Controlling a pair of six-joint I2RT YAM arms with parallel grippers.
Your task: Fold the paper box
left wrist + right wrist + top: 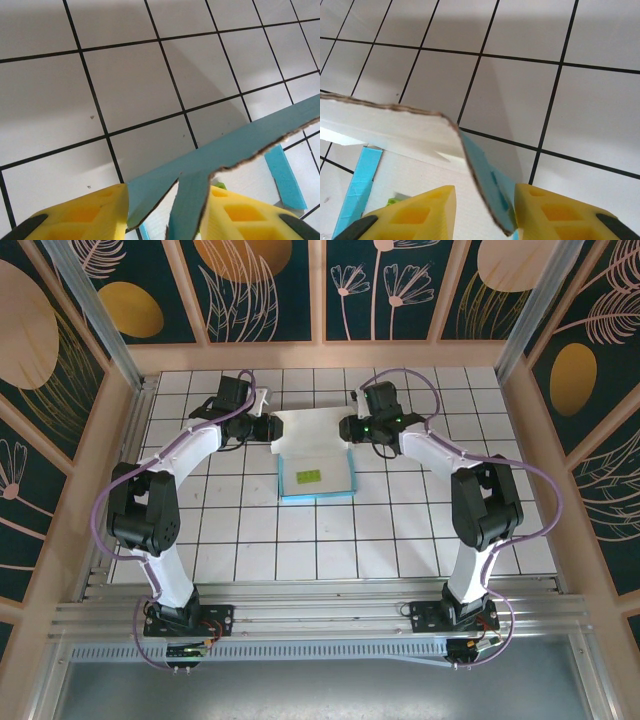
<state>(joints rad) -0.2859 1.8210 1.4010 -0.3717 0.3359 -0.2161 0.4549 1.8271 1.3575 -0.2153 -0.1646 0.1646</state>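
Left end effector straddles the paper box flap.

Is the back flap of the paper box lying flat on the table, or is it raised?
Raised: the paper box has its back flap standing off the tiled table, casting a shadow in both wrist views.

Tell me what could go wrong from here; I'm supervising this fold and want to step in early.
1. The right hand straddles only a thin corner of the paper box, with a gap beside one finger; the corner could slip out.
2. The left hand has two flaps between its fingers, so closing may crease them together.
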